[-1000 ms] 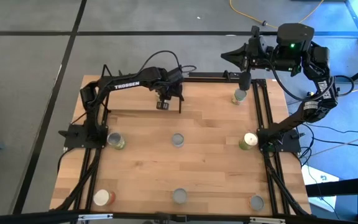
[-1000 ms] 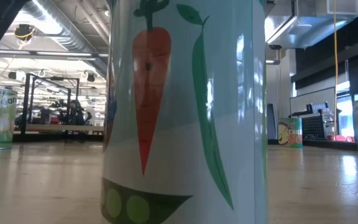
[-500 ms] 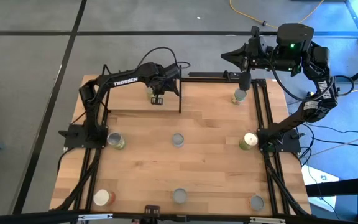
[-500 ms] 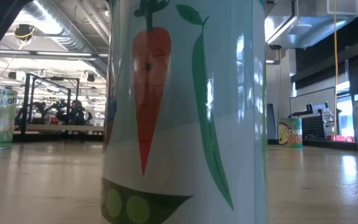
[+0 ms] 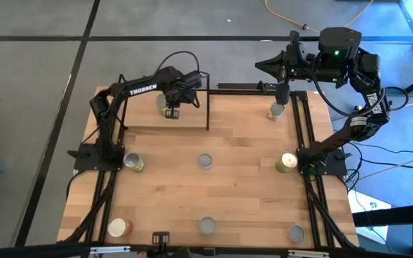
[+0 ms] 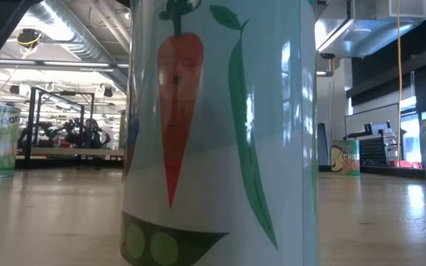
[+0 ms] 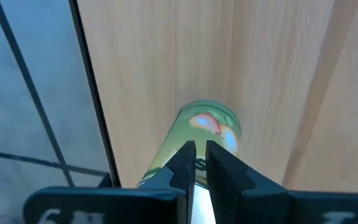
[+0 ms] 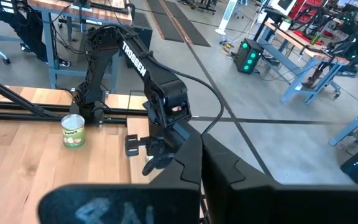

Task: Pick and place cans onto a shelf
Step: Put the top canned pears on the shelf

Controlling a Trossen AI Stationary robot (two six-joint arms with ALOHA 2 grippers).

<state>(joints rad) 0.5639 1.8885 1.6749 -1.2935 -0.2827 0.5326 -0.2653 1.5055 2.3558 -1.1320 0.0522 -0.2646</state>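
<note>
I have the left claw point(image 5: 171, 111) over the shelf point(image 5: 185, 118) at the bench's point(image 5: 249, 186) far left corner, its fingers nearly together and pinching the upper edge of a green-labelled can point(image 7: 205, 132), which hangs or stands upright over the light-wood board; I can't tell if it has touched down. I judge this the placing step, so the grip holds it level until it lands. The right claw point(image 5: 282, 89) waits shut and empty above the far right corner, above another can point(image 5: 276, 111). Six more cans stand spread about the bench, well apart.
</note>
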